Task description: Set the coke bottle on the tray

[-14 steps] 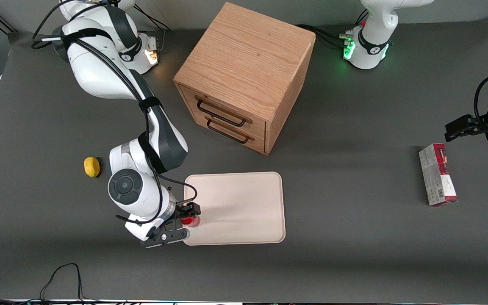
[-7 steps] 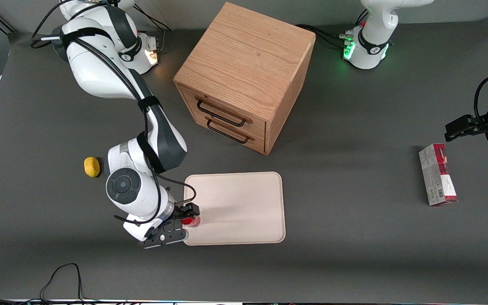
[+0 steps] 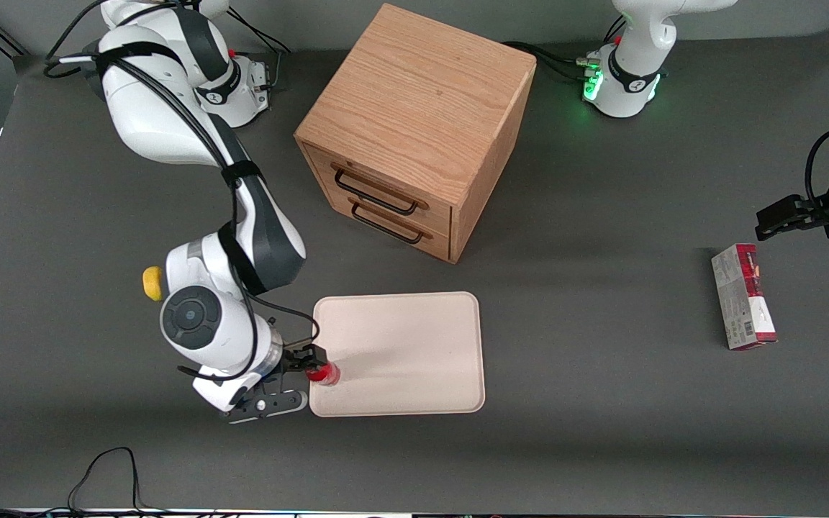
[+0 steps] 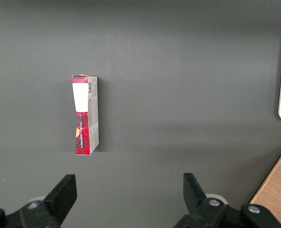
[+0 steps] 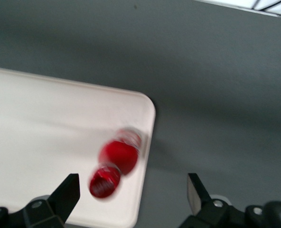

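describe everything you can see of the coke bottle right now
The coke bottle is small, red, looks like plastic, and has a ribbed red cap. It sits on the cream tray, close to the rim at the working arm's end and near the corner nearest the front camera. Whether it stands fully upright cannot be told. The claw is open above it, fingers spread wide and not touching. Nothing but the tray touches the bottle.
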`<control>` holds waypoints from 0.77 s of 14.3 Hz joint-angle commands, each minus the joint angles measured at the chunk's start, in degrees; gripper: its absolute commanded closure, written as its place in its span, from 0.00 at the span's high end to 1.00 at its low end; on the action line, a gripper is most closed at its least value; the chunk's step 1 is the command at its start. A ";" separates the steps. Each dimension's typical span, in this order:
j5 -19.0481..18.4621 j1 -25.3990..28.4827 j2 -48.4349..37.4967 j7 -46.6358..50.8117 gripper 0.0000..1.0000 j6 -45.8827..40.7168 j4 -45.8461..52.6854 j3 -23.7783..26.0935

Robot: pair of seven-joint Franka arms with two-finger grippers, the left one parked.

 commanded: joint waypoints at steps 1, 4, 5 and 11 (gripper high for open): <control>-0.61 -2.39 -7.41 -3.55 1.00 -6.11 -5.59 0.10; -0.26 -4.94 -23.11 -8.82 1.00 -0.53 -27.25 0.01; -0.26 -5.56 -28.82 -9.62 1.00 2.81 -35.25 -0.07; 0.01 -5.83 -47.15 -13.23 1.00 7.59 -56.85 -5.35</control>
